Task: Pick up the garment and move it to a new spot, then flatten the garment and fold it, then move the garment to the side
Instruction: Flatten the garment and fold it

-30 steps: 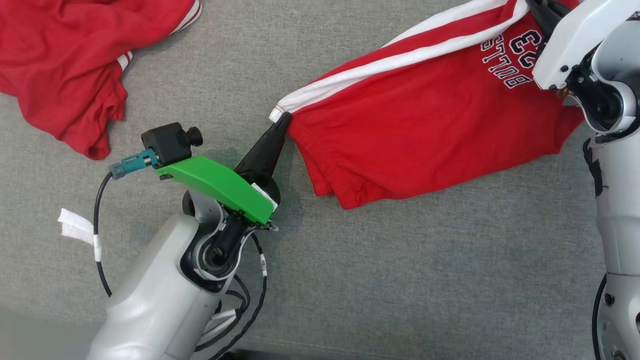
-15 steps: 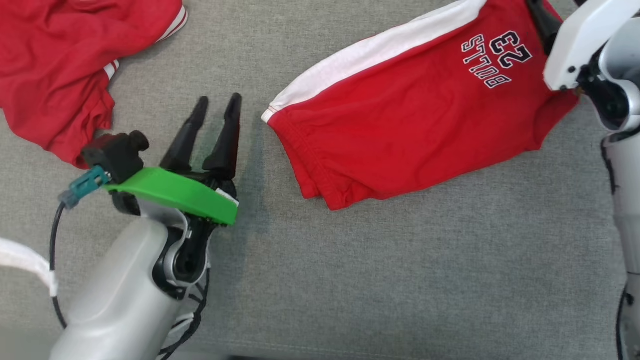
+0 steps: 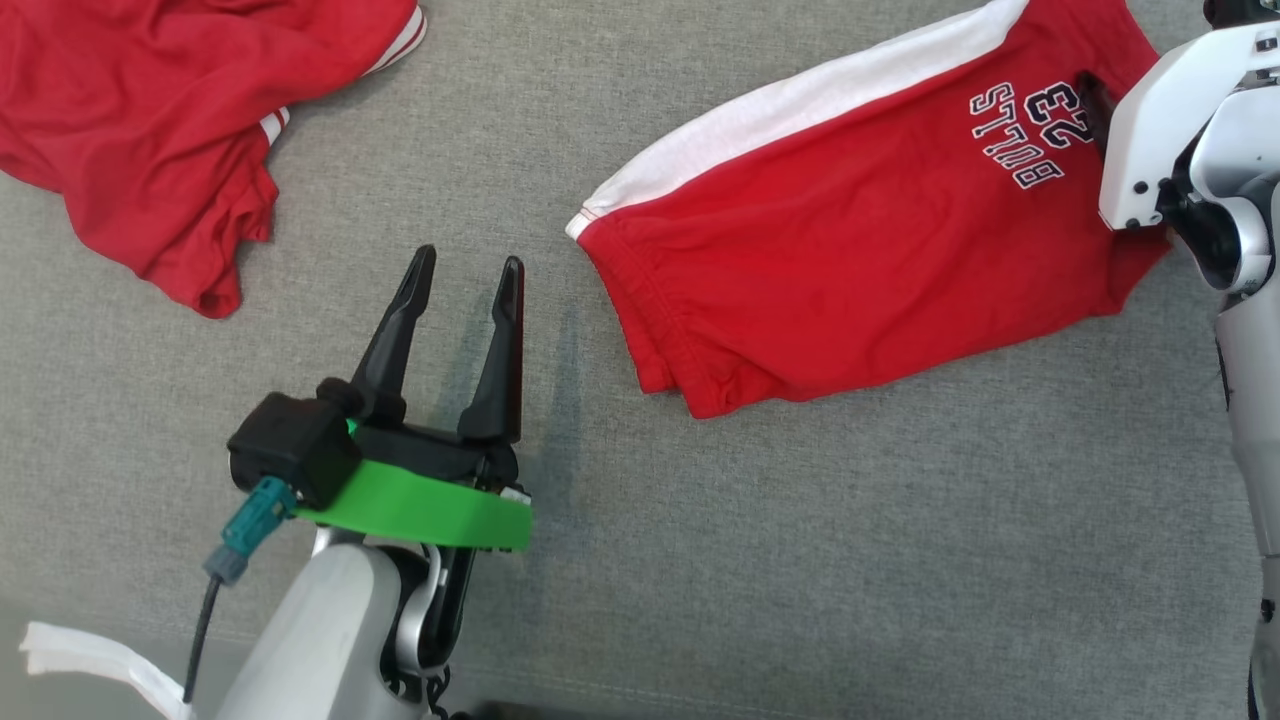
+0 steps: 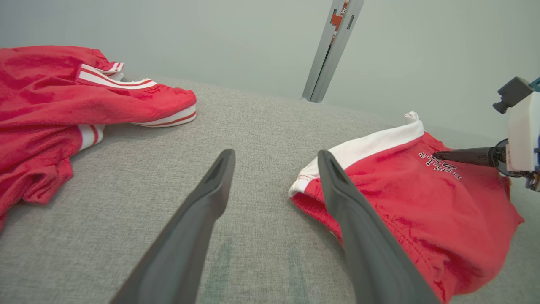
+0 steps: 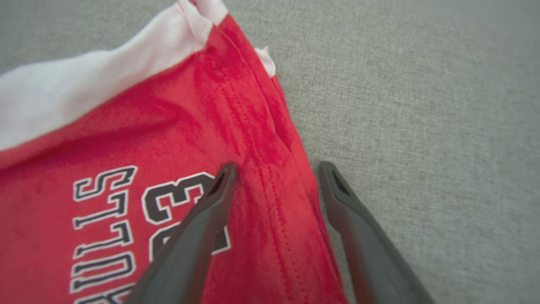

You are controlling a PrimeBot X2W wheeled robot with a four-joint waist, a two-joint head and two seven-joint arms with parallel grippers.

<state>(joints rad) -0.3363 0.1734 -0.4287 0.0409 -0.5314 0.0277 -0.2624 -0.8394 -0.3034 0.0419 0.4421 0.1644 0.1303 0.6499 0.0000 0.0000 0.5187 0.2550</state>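
A crumpled red heap (image 3: 130,130) lies at the far left. It runs off the top and left edges of the head view. Just right of it, but not touching it, is the left gripper (image 3: 468,270). Its two fingers are spread wide apart over the grey surface (image 3: 800,560). A strip of grey lies between its fingertips and the red garment (image 3: 850,260), so they are apart.

The garment lies flat at the upper right. It has a white band along its far edge, and its puckered end faces the left gripper. Below it the grey surface is wide and open down to the bottom edge.

At the far right, the right gripper (image 5: 276,169) is at the garment's right edge, by the letters BULLS 23 (image 3: 1030,135). Its fingers are spread too, one over the number and one over the grey just past the red edge. I cannot tell if they touch the cloth.

The left wrist view looks low and adds a pale wall (image 4: 422,55) and a grey post (image 4: 331,46) behind the surface. The right wrist view adds the stitched lines near the garment's edge.
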